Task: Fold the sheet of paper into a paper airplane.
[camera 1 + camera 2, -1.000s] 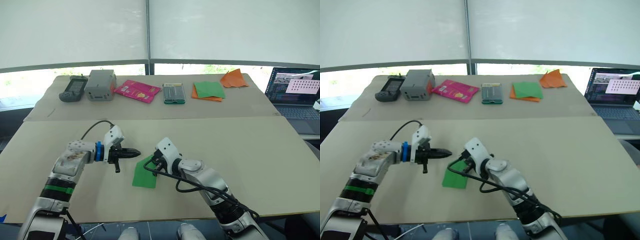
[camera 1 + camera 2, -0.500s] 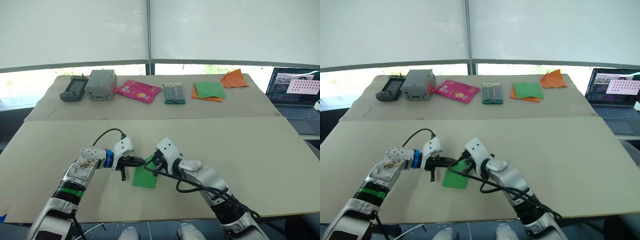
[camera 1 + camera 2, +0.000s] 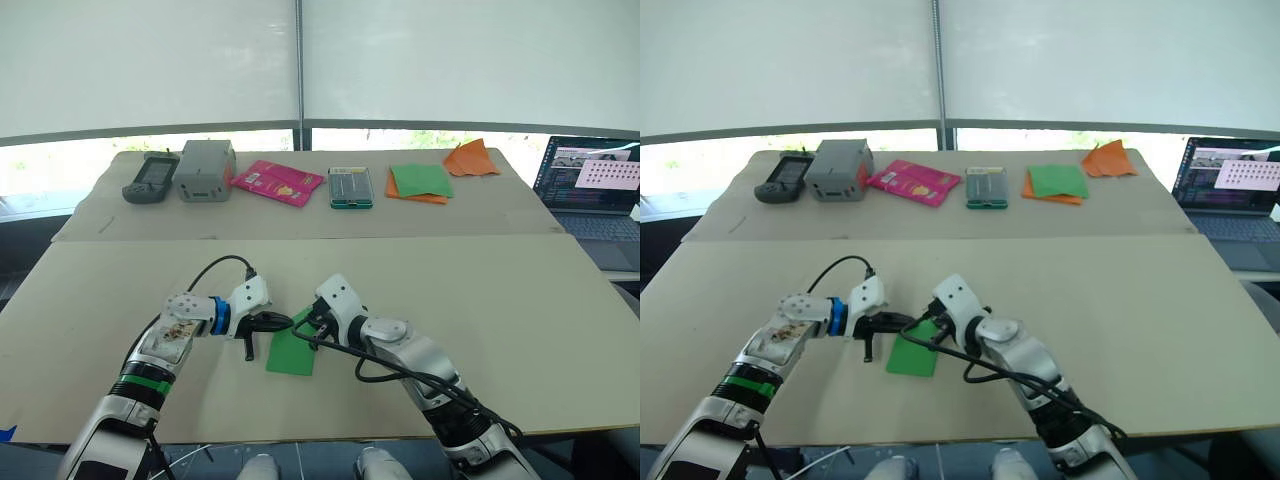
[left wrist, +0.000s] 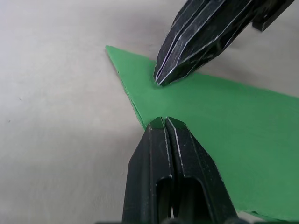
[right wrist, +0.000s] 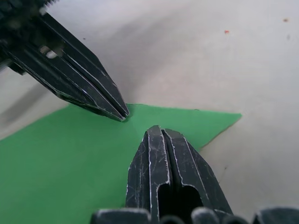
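Paper pinned flat at its pointed far corner, near table edge.
I see the sheet of paper (image 3: 291, 350) between both arms; left gripper (image 4: 163, 122) and right gripper (image 5: 159, 131) press closed tips on it, gripping nothing. It looks light, limp, slippery; I'd take an edge by the point.

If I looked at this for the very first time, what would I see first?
First the bright green sheet of paper lying on the near table, with both grippers pressing their shut tips on its pointed corner: the left gripper and the right gripper. Next, the row at the far table: a pink packet, a grey box and a green-and-orange stack of sheets. An open laptop glows at the right edge.
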Motion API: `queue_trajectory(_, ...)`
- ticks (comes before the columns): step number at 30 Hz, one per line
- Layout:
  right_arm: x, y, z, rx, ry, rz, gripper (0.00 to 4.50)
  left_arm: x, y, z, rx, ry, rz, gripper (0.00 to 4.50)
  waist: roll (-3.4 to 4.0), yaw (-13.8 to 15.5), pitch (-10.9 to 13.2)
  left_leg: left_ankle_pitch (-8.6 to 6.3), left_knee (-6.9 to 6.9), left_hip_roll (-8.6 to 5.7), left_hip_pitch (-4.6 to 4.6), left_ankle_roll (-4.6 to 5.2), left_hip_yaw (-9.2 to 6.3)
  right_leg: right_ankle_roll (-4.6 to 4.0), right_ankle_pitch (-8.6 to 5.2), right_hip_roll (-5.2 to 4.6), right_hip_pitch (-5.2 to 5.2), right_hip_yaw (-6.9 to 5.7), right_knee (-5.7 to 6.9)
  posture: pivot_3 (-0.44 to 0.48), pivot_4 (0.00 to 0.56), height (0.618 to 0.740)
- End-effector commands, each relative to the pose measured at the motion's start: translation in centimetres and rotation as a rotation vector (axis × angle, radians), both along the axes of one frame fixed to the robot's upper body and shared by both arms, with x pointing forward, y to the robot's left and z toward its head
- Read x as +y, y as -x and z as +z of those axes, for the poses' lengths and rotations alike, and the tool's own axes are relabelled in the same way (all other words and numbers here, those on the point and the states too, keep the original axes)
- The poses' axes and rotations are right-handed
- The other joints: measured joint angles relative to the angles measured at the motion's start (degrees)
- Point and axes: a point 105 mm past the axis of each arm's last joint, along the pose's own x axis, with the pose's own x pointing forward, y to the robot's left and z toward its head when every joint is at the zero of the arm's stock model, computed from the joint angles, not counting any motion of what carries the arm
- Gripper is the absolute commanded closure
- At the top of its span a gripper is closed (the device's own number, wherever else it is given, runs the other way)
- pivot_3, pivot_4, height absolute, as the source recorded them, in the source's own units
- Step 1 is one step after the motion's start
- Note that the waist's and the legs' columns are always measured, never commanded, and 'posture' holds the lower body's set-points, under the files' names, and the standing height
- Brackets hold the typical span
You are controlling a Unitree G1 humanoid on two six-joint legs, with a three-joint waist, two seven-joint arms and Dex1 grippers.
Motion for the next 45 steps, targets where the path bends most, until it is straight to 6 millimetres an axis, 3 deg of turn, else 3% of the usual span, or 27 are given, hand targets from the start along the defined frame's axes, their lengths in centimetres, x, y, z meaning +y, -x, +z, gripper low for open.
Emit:
queue_trajectory(1,-1.2,-1.4,-0.3,-0.023,0.005,-0.036,4.50,0.2,0.7,-1.7,0.055,-0.043,0.005,4.42,0.01,0.05,-0.01,0.00,0.00,0.00,0.00,0.00,0.00,0.00,0.00,0.00,0.01,0.00,0.00,0.000,0.150,0.740)
queue_trajectory(11,-1.8,-2.8,-1.8,-0.021,0.020,0.005,4.50,0.4,0.9,-1.6,0.050,-0.046,0.009,4.42,0.05,-0.25,-0.05,0.00,0.01,0.00,0.08,0.00,0.00,0.04,0.02,0.00,0.11,0.00,0.01,0.000,0.150,0.740)
queue_trajectory(24,-2.5,-3.1,-3.3,-0.007,0.003,0.014,4.50,0.8,1.0,-1.4,0.045,-0.052,0.019,4.42,0.08,-0.37,-0.08,0.00,0.01,0.00,0.21,0.00,0.00,0.01,0.01,0.00,0.22,0.00,0.02,0.000,0.150,0.740)
queue_trajectory(28,-2.1,-1.9,-3.5,-0.010,-0.007,0.064,4.50,0.8,1.0,-1.4,0.045,-0.053,0.021,4.42,0.10,-0.26,-0.08,0.00,0.01,0.00,0.21,0.00,0.00,0.02,0.00,0.00,0.23,0.00,0.01,0.000,0.150,0.740)
queue_trajectory(35,-0.9,2.4,-4.9,0.049,-0.047,0.161,4.50,0.7,1.0,-1.3,0.044,-0.050,0.023,4.42,0.13,-0.37,-0.19,-0.01,-0.03,0.00,0.22,0.02,0.00,0.02,-0.07,0.00,0.23,0.01,0.01,0.000,0.150,0.740)
queue_trajectory(45,-0.6,5.0,-6.2,0.103,0.003,0.259,4.50,0.9,1.1,-1.3,0.046,-0.058,0.029,4.42,0.11,-0.43,-0.21,-0.02,-0.04,0.00,0.27,0.01,0.01,-0.05,-0.11,0.00,0.22,0.01,0.00,0.000,0.150,0.740)
